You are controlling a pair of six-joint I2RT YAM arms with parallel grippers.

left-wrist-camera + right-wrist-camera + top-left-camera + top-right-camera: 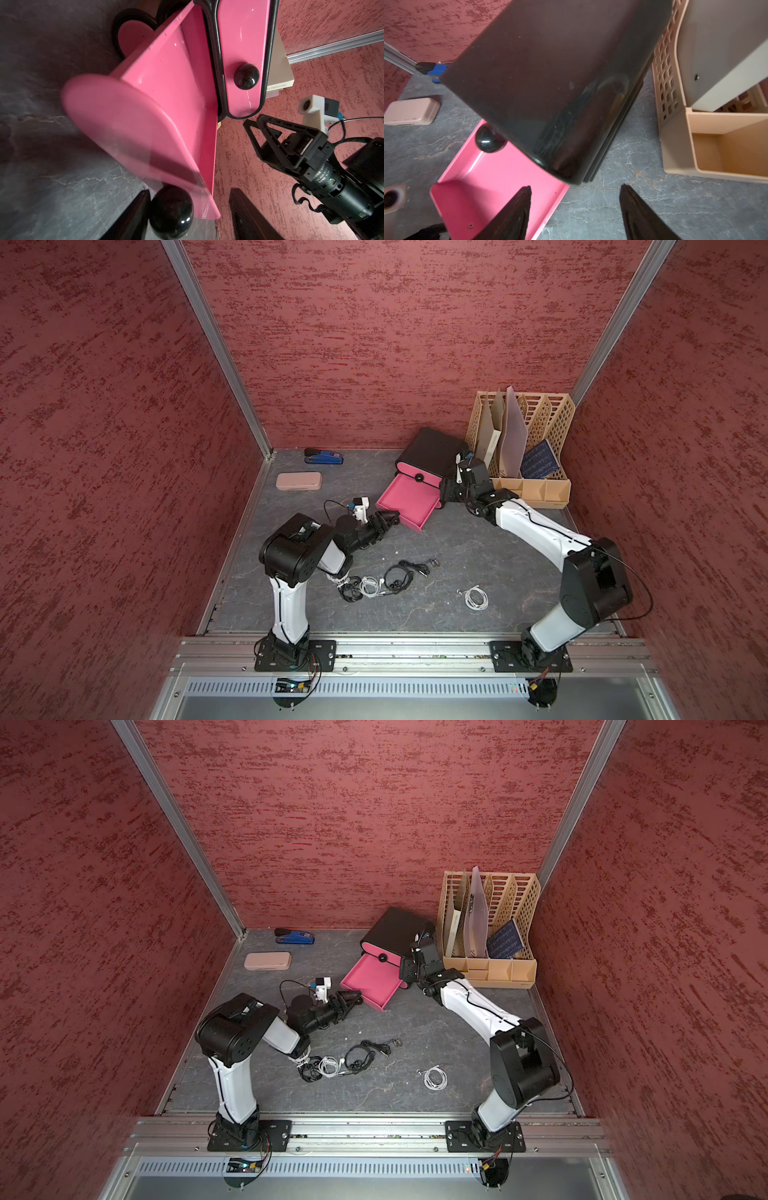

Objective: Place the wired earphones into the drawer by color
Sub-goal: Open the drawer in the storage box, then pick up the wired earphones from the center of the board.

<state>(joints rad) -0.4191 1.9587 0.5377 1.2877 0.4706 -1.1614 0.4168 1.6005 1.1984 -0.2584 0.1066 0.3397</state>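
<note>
Tangled black and white wired earphones (376, 585) lie six o'clock of the open pink plastic drawer (409, 499) — lifting one may drag another. Around its round black knob (170, 212) the left gripper (390, 518) gapes; right gripper (576, 187) wide, empty.

The left arm (286, 605) stood up from its base, bent sharply at the elbow and reached forward and inward, with the forearm low and nearly level. The left gripper (388, 517) pointed toward the robot's right, its fingers (135, 216) spread wide apart. The right arm (536, 526) stretched far forward and inward from a raised elbow. The right gripper (445, 489) sat well above the table, its fingers (517, 214) well apart and gripping nothing.
</note>
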